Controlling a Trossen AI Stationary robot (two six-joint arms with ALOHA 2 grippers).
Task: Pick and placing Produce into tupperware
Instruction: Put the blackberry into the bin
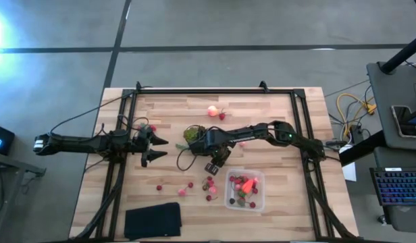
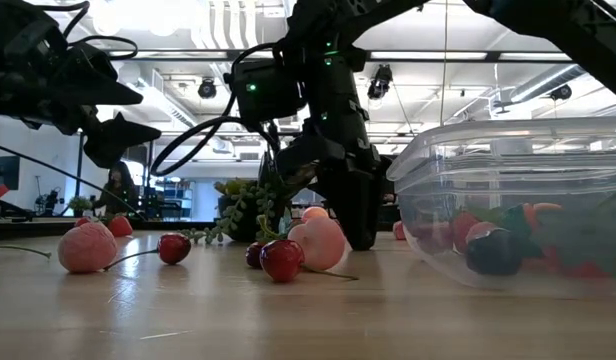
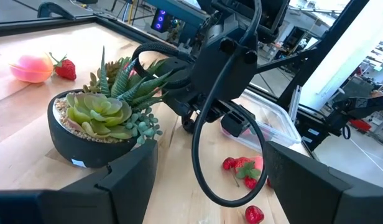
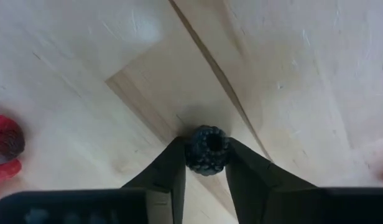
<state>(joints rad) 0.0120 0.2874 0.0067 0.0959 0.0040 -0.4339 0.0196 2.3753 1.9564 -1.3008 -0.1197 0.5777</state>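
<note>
right gripper (image 4: 206, 163) is down at the table (image 1: 275, 108) near its middle, fingers closed onto a dark blackberry (image 4: 207, 150), pinched on both sides, berry touching or just off the wood, can't tell which. in the high view the right gripper (image 1: 215, 165) sits just left of the tupperware (image 1: 244, 190) and just beside the succulent pot (image 1: 192, 136), so tight on its far-left side. tupperware is right of centre toward the near edge, already holding several red and dark pieces plus an orange one (image 1: 248, 184); its near wall stays well inside the table edge.

loose berries (image 1: 209, 182) scatter left of the box, more strung out toward the left (image 1: 159, 187). peach-pink round piece (image 1: 212, 111) with a small red one (image 1: 222, 116) lies near the far edge, open wood all round it. black pad (image 1: 152, 220) at the near-left corner, close to the edge.

left gripper (image 1: 156, 149) hovers left of the pot, fingers spread wide, nothing in them. bare wood between it and the loose berries. far right of the table is open.
</note>
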